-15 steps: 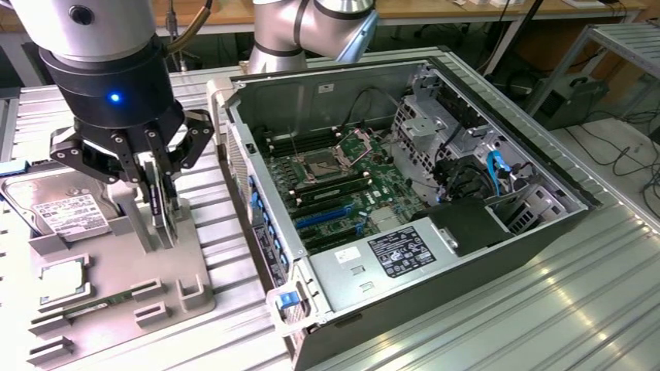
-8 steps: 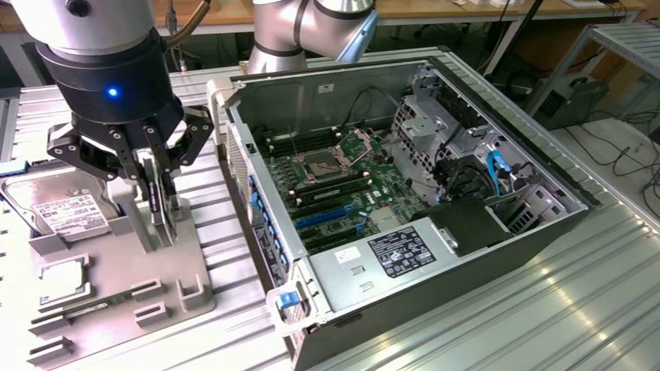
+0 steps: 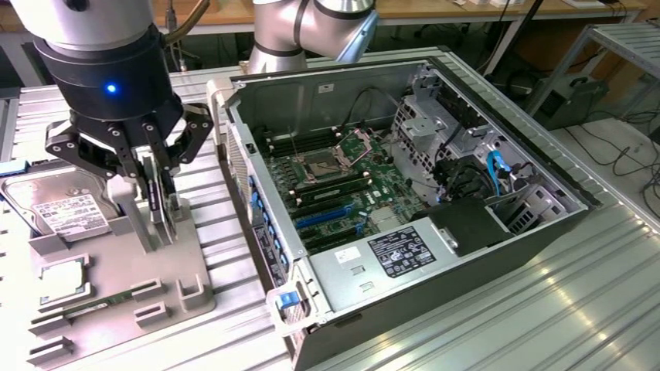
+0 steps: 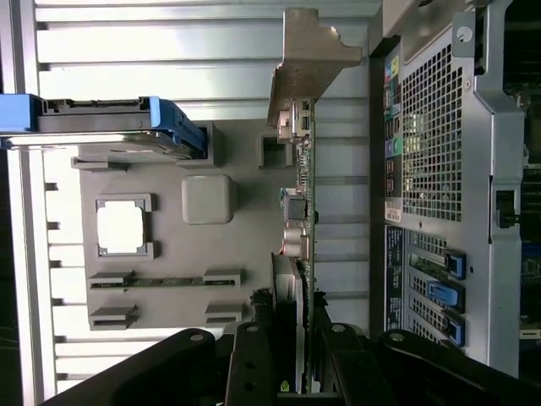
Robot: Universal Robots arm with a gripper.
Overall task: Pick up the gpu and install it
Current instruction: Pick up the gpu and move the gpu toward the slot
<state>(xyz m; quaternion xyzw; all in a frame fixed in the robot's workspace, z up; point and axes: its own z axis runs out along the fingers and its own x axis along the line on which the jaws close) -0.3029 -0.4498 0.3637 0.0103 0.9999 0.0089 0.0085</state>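
The gpu [image 3: 157, 202] stands on edge over the grey holder tray [image 3: 191, 267] at the exterior view's left. My gripper [image 3: 154, 176] reaches down from above with its black fingers shut on the card's two faces. In the wrist view the gpu [image 4: 303, 199] runs edge-on away from my gripper [image 4: 302, 342]. Its green board, small connectors and silver end bracket [image 4: 311, 59] show there. Whether the card's lower edge still rests in the tray's slot I cannot tell.
On the tray lie a silver hard drive [image 3: 64, 212], a processor chip [image 3: 62, 280] and a thin memory stick [image 3: 98, 305]. The open computer case [image 3: 577, 193] lies at the exterior view's right, motherboard up, with blue expansion slots [image 3: 324, 216]. Its perforated rear panel [image 4: 435, 144] sits beside the card.
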